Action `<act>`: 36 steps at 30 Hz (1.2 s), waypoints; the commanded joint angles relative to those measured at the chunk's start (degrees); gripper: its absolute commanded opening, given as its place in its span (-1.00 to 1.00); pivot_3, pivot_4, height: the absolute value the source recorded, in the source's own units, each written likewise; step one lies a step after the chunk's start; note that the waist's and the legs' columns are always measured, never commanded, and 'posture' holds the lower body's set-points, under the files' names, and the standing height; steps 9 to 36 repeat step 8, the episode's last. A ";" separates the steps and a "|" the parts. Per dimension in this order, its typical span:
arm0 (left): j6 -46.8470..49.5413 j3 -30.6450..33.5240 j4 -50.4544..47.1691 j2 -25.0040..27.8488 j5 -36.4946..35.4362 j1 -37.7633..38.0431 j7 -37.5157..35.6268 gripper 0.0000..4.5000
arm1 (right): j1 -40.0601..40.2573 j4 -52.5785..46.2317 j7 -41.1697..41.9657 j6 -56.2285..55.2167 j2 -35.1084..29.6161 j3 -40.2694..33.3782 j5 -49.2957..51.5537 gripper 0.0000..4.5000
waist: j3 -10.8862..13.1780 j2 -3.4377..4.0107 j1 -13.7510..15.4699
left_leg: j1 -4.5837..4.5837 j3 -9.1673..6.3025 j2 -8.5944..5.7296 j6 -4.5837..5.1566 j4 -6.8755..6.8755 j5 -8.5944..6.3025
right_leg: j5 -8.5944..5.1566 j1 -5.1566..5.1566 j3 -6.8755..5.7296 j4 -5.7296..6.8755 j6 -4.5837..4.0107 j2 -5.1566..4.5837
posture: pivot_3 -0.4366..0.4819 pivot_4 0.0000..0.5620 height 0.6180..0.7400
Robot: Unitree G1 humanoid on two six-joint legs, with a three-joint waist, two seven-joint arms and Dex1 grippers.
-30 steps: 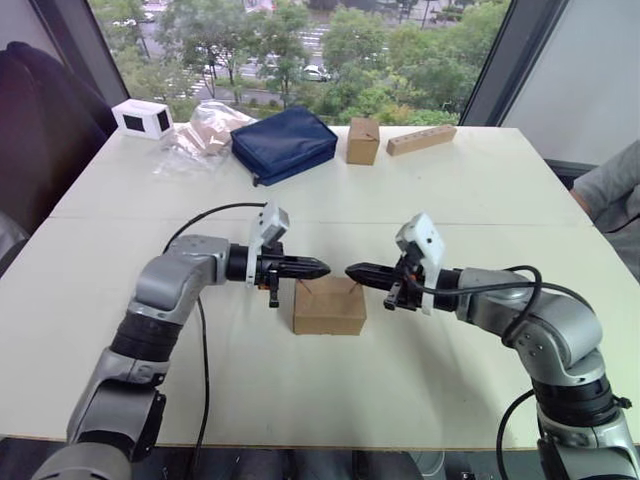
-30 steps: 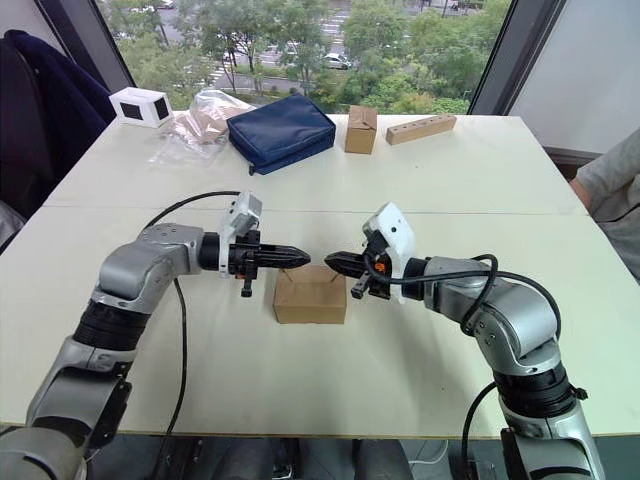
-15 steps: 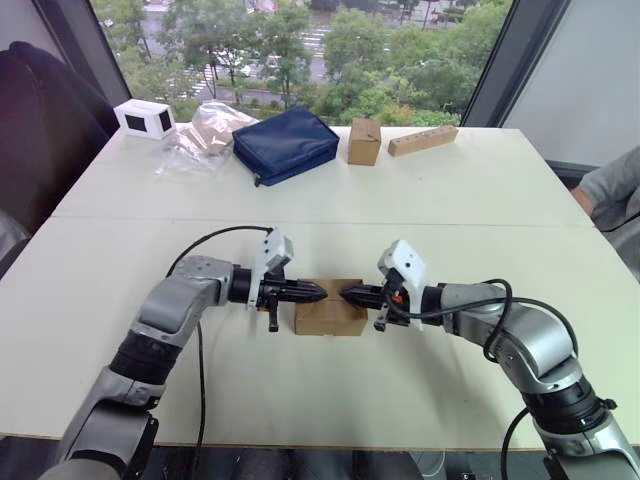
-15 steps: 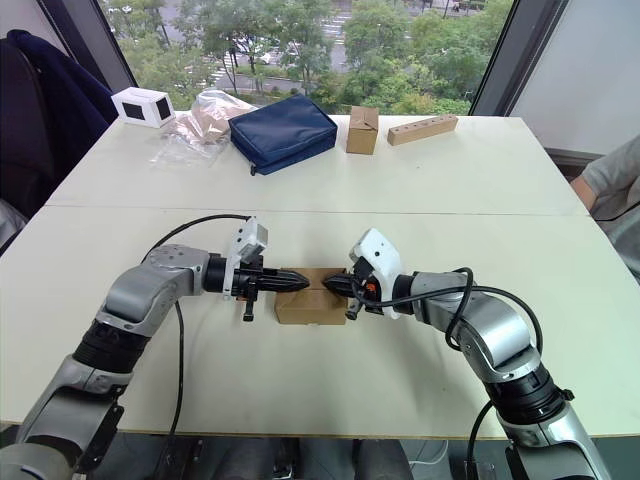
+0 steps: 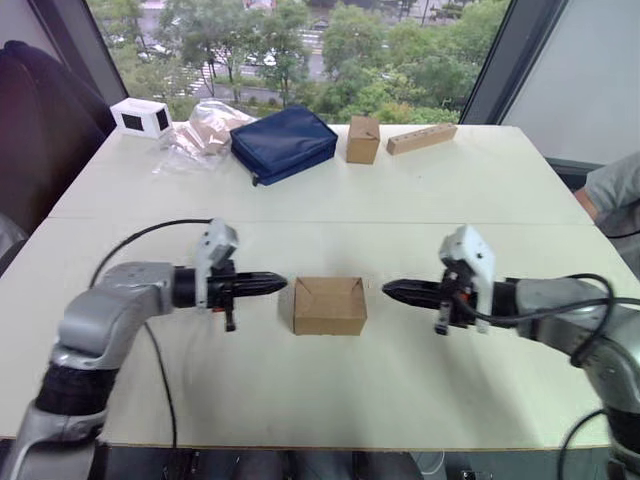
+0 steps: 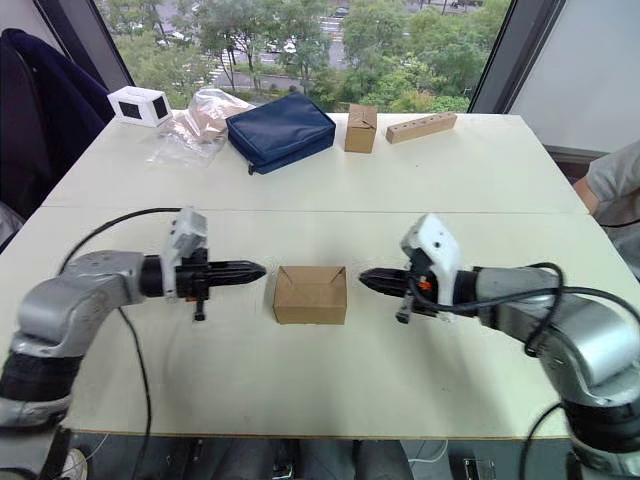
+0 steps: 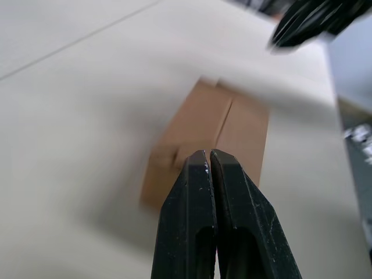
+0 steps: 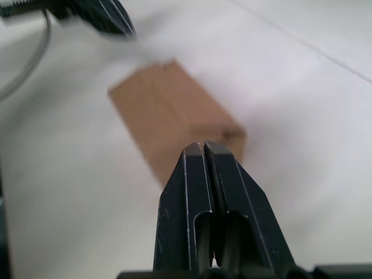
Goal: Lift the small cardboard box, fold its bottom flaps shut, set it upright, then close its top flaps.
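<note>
The small cardboard box (image 5: pixel 329 305) sits upright on the white table (image 5: pixel 330 390), its top flaps folded flat. My left gripper (image 5: pixel 280 284) is shut and empty, its tip a short way off the box's left side. On the other side my right gripper (image 5: pixel 390 290) is also shut and empty, pointing at the box with a small gap. The wrist views show the box (image 7: pixel 209 139) (image 8: pixel 174 116) beyond each pair of closed fingers, touching neither.
At the far edge lie a navy pouch (image 5: pixel 285 143), a clear plastic bag (image 5: pixel 200 130), a white device (image 5: pixel 141 117), a smaller, taller brown box (image 5: pixel 363 139) and a long wooden block (image 5: pixel 421 138). A person's sleeve (image 5: pixel 618 190) is at the right edge.
Both grippers have pulled back sideways from above the box, left to the left and right to the right. The box stays in place with its top flaps flat.
</note>
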 commanded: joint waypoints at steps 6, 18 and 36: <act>3.92 13.38 -10.56 7.29 -7.08 11.29 1.93 -0.96 | 11.32 -5.68 7.89 -1.10 -8.58 -15.27 4.86 -1.00 | 0.01 0.01 0.08 | 0.02 0.00 -0.01 -0.02 -0.05 -0.02 | -0.01 0.03 0.00 -0.08 -0.03 -0.04 | -0.05 -0.47 1.00; 4.93 14.76 -11.28 7.82 -8.13 12.57 3.17 -0.96 | 12.33 -5.91 8.09 -0.91 -8.91 -16.33 5.92 -1.00 | 0.01 0.01 0.07 | 0.04 0.00 -0.01 -0.05 -0.06 0.00 | 0.00 0.03 -0.01 -0.06 -0.03 -0.04 | -0.05 -0.47 1.00; 4.93 14.76 -11.28 7.82 -8.13 12.57 3.17 -0.96 | 12.33 -5.91 8.09 -0.91 -8.91 -16.33 5.92 -1.00 | 0.01 0.01 0.07 | 0.04 0.00 -0.01 -0.05 -0.06 0.00 | 0.00 0.03 -0.01 -0.06 -0.03 -0.04 | -0.05 -0.47 1.00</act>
